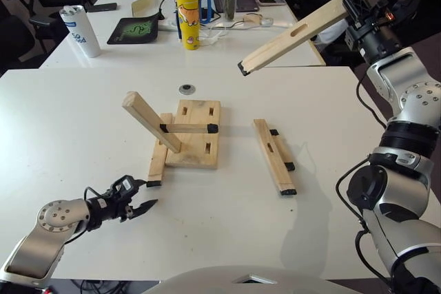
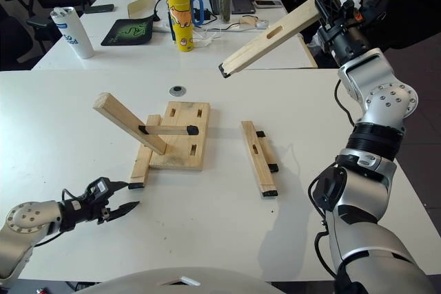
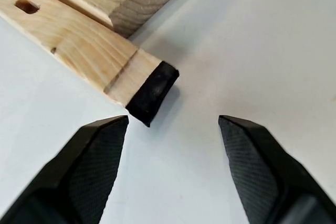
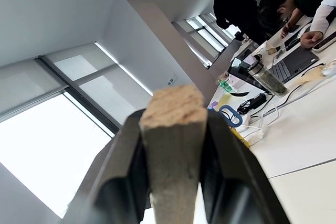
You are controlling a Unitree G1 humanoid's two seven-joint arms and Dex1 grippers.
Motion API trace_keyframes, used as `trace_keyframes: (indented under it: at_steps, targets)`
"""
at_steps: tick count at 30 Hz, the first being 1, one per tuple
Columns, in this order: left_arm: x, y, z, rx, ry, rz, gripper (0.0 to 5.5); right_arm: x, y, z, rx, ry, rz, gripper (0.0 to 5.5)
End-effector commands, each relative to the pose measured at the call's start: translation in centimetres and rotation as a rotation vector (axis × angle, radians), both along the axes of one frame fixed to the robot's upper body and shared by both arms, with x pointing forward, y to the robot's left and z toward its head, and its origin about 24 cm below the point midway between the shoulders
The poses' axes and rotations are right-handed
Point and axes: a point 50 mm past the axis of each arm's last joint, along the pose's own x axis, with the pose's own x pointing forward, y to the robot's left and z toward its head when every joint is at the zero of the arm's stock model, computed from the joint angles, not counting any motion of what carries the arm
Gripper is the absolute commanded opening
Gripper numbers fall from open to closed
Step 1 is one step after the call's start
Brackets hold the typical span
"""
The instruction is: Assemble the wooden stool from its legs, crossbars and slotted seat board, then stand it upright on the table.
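So the left fingers (image 3: 100, 156) are wide open and empty, low over the white surface (image 1: 69, 135) right by the rubber-capped foot of the flat leg (image 3: 79, 45) alongside the seat board (image 1: 200, 149). It's plain wood, probably light, stiff, a bit slick, so I'd grab it mid-length. Two loose pieces (image 1: 274, 156) lie just right of that, and the right fingers (image 4: 131, 177) clamp the end of another leg (image 1: 293, 34) held high, busy room behind.

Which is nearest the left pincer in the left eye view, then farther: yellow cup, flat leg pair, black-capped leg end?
1. Black-capped leg end, just ahead of left pincer.
2. Flat leg pair, to the right.
3. Yellow cup, on rear table.
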Motion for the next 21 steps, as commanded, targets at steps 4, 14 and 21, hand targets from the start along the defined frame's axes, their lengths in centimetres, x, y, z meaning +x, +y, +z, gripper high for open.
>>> trace_keyframes:
  at_steps: [4, 14, 21]
  targets:
    - [3.6, 0.7, -1.7, 0.16, -0.147, 0.062, 3.19, 0.3, 1.1, 1.0, -0.007, -0.021, 0.05, 1.03]
    - [5.2, -1.1, -0.9, 0.148, -0.235, -0.005, 3.19, 0.8, 1.8, 1.4, -0.013, -0.014, 0.084, 1.03]
    - [4.1, 0.0, 3.5, 0.171, -0.304, 0.012, 3.19, 1.0, 1.7, 1.5, -0.014, -0.021, 0.08, 1.03]
